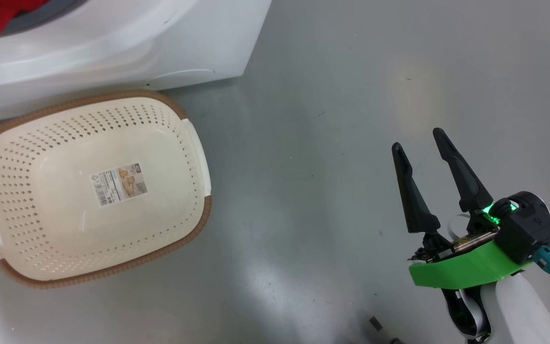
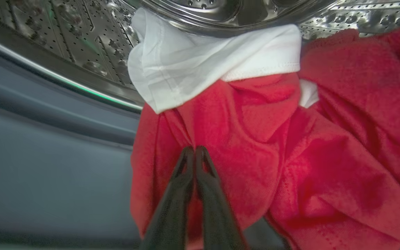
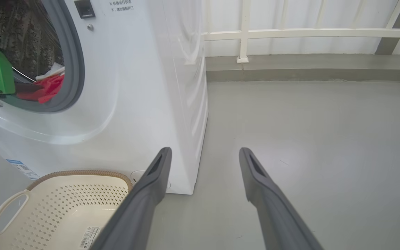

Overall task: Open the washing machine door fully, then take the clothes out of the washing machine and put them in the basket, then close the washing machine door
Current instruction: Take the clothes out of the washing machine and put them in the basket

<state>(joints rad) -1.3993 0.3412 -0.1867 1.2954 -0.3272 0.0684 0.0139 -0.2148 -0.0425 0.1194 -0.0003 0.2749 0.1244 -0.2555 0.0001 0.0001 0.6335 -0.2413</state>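
Clothes (image 2: 255, 156), red with a white piece, lie in washing machine (image 3: 144, 86) drum (image 2: 64, 41), 11 o'clock in head view. Left gripper (image 2: 194, 150) fingers pinched tight on a red fold. Basket (image 1: 112, 98) at 9 o'clock on floor (image 1: 327, 143), just beside machine front. Right gripper (image 1: 417, 138) at 4 o'clock, above floor, fingers spread wide, holding nothing.

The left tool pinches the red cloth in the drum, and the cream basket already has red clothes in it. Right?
Not quite. In the head view, the cream perforated plastic basket with its brown rim holds no clothes, just a paper label sticker. The left tool does pinch the bright red soft clothes inside the perforated steel drum.
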